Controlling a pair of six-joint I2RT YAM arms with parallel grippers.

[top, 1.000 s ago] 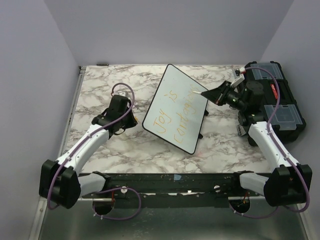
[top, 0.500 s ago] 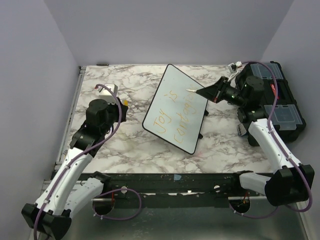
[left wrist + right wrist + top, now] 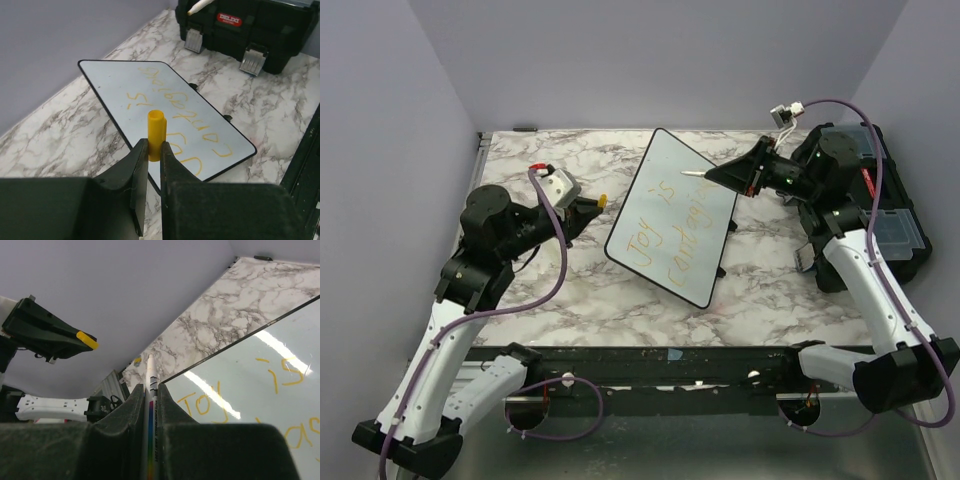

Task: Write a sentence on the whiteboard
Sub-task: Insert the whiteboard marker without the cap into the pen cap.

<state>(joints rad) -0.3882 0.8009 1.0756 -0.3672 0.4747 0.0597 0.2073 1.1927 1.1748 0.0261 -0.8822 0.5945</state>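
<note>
Left gripper (image 3: 588, 207) has lifted, holding yellow cap (image 3: 603, 200) near whiteboard (image 3: 670, 160).

White shells and black joints are making up the left arm (image 3: 440, 332) and right arm (image 3: 872, 285); purple cables (image 3: 564, 262) are trailing to the black left gripper (image 3: 590, 206) and right gripper (image 3: 715, 175).

Support: flat tabletop (image 3: 770, 290) in a white-and-grey marble pattern, enclosed left, back and right by plain lavender wall panels (image 3: 620, 60).

Centre: large white rectangular whiteboard (image 3: 670, 215) with a thin black rim and rounded corners. It is set diagonally and rests on small black feet.

Right edge: black plastic toolbox (image 3: 882, 195) with clear lid compartments, a red label and two silver latches on its front. Bare marble separates it from the board.
</note>
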